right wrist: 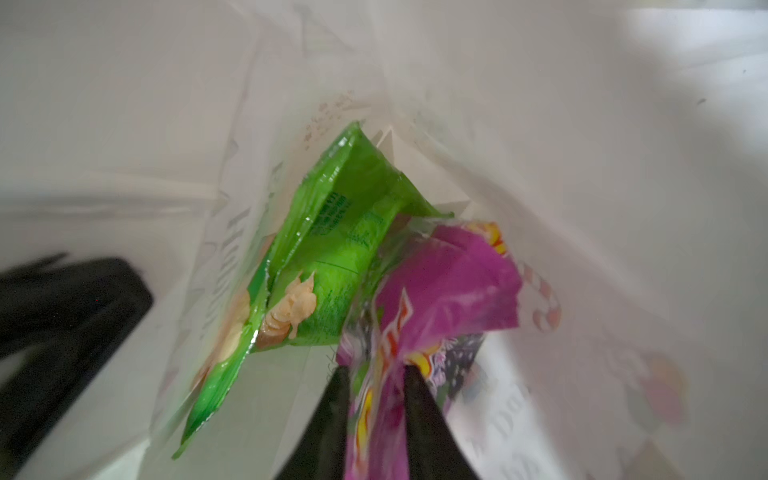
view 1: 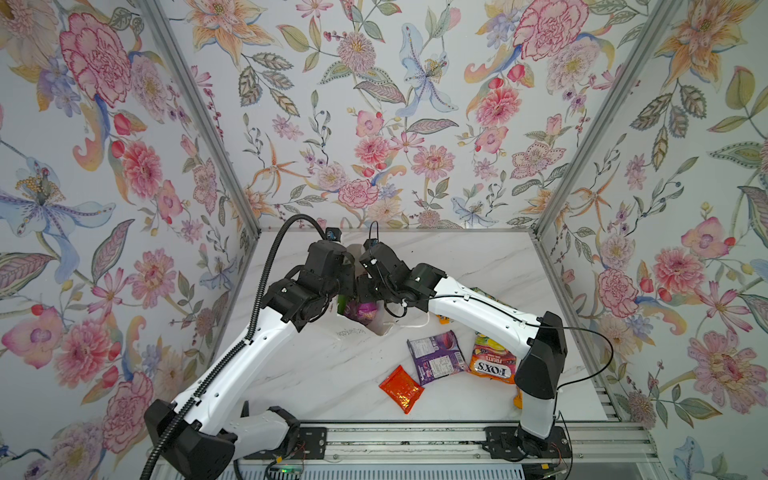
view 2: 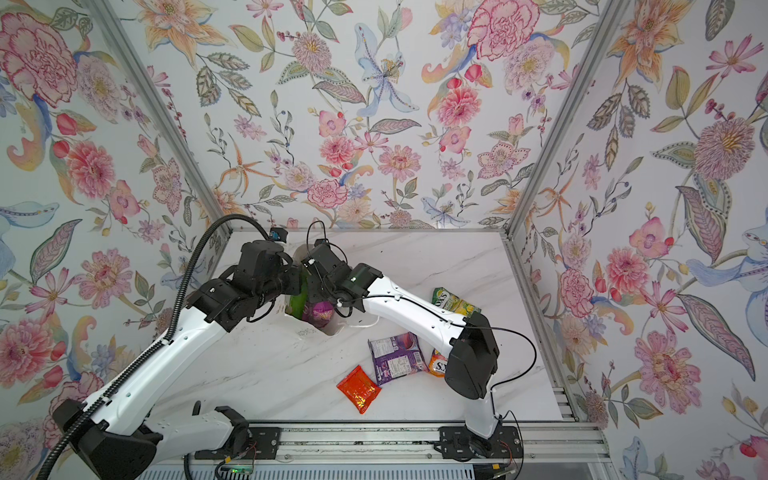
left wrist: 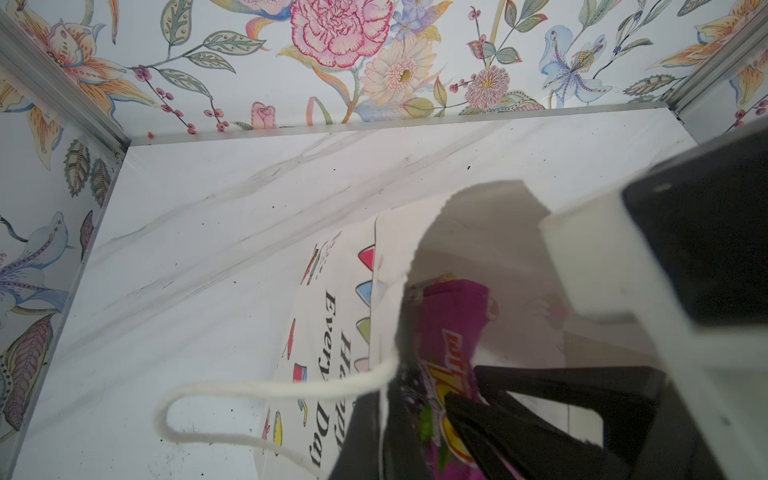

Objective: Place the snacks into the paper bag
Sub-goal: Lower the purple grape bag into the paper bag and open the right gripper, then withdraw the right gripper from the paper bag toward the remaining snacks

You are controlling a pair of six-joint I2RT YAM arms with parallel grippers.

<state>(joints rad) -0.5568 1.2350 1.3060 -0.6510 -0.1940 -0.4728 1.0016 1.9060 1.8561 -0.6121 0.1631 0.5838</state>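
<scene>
A white marble-look bench (view 1: 324,374) sits inside floral-papered walls (view 1: 374,124). The paper bag (left wrist: 345,316) is towards the back of the bench with its mouth open, and the left hand (left wrist: 409,399) is clenched on its rim. Inside the bag, beside a green chips bag (right wrist: 345,249), the right hand (right wrist: 376,370) straddles a purple packet (right wrist: 449,291). I cannot tell whether it pinches it. Out on the bench lie a red foil pack (view 1: 401,388), a second purple pack (view 1: 436,357), an orange FOX'S bag (view 1: 492,361) and a green FOX'S bag (view 2: 451,301).

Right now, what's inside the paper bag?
The paper bag holds green chips bag and purple packet, the latter between the jaws of the right gripper. Anything beneath is covered.
</scene>
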